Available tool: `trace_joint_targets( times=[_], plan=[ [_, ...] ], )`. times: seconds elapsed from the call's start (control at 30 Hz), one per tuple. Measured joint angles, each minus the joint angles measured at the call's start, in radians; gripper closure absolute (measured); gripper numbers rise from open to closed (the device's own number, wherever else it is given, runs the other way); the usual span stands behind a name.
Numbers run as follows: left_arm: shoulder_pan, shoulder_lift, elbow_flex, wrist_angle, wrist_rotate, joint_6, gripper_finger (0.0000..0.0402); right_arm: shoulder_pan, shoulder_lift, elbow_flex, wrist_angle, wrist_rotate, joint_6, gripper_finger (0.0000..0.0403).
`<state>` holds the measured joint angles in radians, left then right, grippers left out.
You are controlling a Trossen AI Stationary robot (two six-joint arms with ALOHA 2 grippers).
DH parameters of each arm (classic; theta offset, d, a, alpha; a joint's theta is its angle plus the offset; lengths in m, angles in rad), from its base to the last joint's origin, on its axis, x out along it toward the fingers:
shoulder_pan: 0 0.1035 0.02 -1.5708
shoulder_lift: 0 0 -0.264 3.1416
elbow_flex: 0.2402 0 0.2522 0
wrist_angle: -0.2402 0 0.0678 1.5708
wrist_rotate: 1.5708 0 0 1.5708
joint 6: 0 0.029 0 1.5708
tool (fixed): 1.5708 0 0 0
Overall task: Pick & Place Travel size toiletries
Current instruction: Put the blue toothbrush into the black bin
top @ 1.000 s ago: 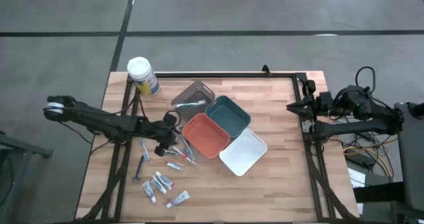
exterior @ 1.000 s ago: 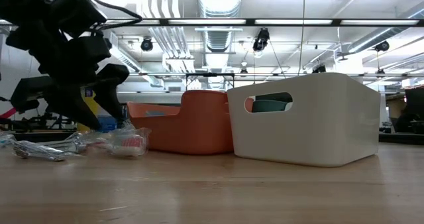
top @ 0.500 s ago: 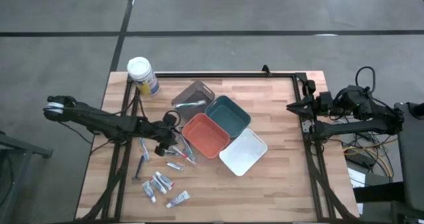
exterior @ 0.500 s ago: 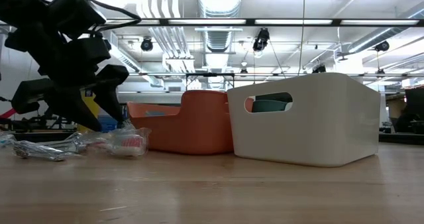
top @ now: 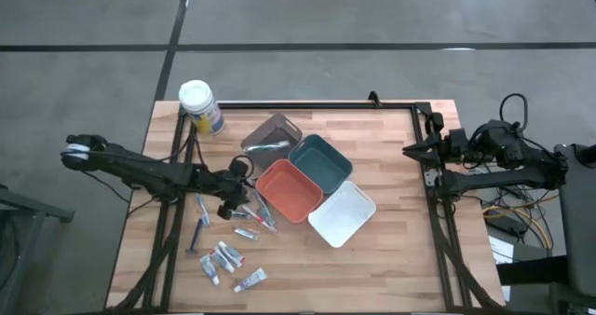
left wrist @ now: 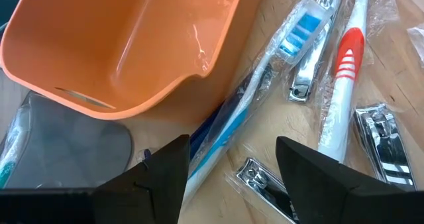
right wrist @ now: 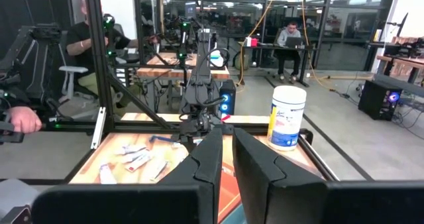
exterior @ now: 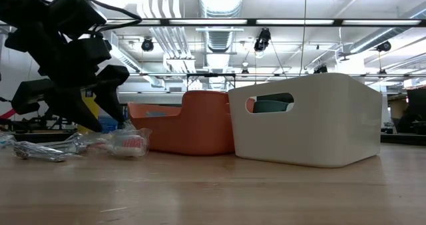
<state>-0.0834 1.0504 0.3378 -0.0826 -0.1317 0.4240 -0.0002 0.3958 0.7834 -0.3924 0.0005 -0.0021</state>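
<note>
While the left gripper [left wrist: 228,174] hangs spread wide over the wrapped blue-and-white toothbrush [left wrist: 248,108] beside the orange plastic tray [left wrist: 126,45], its fingers could snag the steel nail clipper [left wrist: 265,181]. The toothbrush's long axis runs diagonally, head pointing away from the wrist. The right gripper [right wrist: 226,159], pressed together, waits at the table's right edge.

Grey concrete floor [top: 372,17] surrounds the wooden table [top: 391,147]; ceiling ducts [exterior: 219,2] and strip lights hang overhead; desks [right wrist: 291,48] behind.
</note>
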Motion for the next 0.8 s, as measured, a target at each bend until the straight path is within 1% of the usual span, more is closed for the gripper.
trace_joint_targets(
  times=[0.13,0.3,0.5,0.63,0.8],
  plan=[
    [0.000,0.000,0.000,0.000,0.000,0.004,0.0172,0.000,0.000,0.000,0.000,0.000,0.000,0.0369],
    [0.000,0.000,0.000,0.003,0.000,0.051,0.0172,0.000,0.000,0.000,0.000,0.000,0.000,0.0369],
    [0.000,0.000,0.000,0.012,0.000,0.053,0.0172,0.000,0.000,0.000,0.000,0.000,0.001,0.0369],
    [0.000,0.037,-0.002,0.032,0.001,0.039,0.0172,0.000,0.000,0.000,0.000,0.000,0.000,0.0369],
    [0.000,0.120,0.000,0.107,0.003,0.026,0.0173,0.000,0.000,0.000,0.000,0.000,0.001,0.0369]
  ],
)
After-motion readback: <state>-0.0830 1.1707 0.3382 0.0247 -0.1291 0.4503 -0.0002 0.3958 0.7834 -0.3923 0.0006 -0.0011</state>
